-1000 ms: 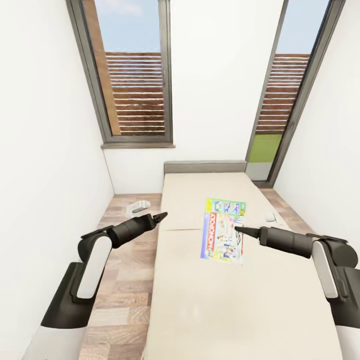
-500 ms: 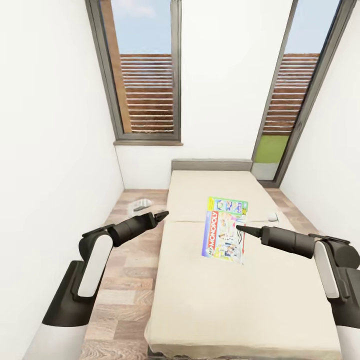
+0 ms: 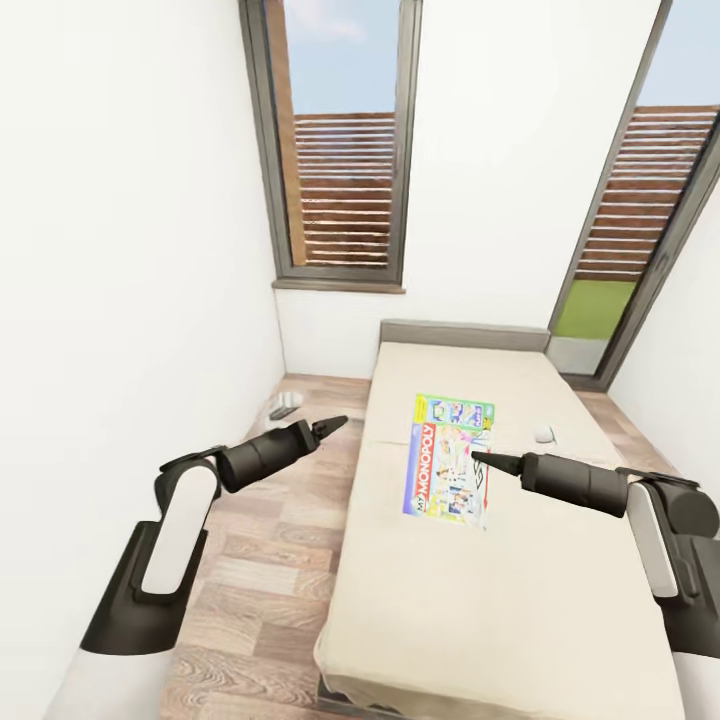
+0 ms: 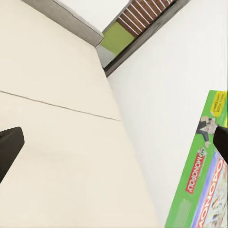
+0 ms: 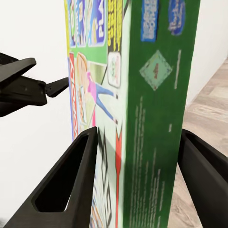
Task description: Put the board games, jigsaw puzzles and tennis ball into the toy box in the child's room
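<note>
**Our right fingers sit around the game box**

We see the bed (image 3: 480, 560) in front of us, with its beige mattress and grey headboard. A green Monopoly board game (image 3: 448, 460) sits over the bed.

Our right gripper (image 3: 485, 461) points at the right edge of the game box. In the right wrist view its two black fingers (image 5: 71, 183) stand apart, one on each side of the box (image 5: 137, 114). We cannot tell if they squeeze it yet.

Our left gripper (image 3: 330, 427) hangs over the wood floor (image 3: 260, 560), just beside the bed's edge and well apart from the game. In the left wrist view its fingertips (image 4: 8, 147) are spread wide with nothing between them.

A small white thing (image 3: 543, 434) lies on the mattress past our right fingers.
</note>
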### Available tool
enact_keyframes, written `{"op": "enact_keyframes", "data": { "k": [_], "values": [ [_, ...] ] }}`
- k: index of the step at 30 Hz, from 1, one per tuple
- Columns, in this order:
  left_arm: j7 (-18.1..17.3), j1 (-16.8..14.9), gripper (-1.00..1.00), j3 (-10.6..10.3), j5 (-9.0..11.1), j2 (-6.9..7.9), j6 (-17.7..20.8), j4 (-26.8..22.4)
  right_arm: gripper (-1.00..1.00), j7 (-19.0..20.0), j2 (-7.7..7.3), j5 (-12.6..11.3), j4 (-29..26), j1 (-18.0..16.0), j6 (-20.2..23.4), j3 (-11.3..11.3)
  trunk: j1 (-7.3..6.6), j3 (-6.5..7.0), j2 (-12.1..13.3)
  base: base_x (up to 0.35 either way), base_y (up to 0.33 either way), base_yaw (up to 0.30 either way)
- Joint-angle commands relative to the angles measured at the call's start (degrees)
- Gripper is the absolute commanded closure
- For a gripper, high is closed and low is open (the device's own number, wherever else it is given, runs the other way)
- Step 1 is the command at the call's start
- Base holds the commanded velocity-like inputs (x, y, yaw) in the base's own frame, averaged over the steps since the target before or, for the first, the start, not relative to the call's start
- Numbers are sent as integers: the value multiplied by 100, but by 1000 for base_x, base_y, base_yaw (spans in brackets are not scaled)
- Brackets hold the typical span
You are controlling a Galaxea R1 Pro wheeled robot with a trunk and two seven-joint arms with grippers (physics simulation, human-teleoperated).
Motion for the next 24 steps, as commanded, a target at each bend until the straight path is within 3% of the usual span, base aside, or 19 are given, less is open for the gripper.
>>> {"op": "enact_keyframes", "data": {
  "k": [1,7,24],
  "values": [
    [-5,-7,-100,7,25,-2,35,-2,100,29,-1,-6,-4,-4,27,-5,4,-6,-12,-4,-2,245],
    [7,-16,-100,7,111,9,63,-5,100,29,6,-5,-9,-3,27,6,4,31,-12,-2,-1,241],
    [20,-87,-100,-92,106,-16,247,-6,100,29,11,1,-17,-2,27,15,4,139,-12,0,0,238]
  ]
}}
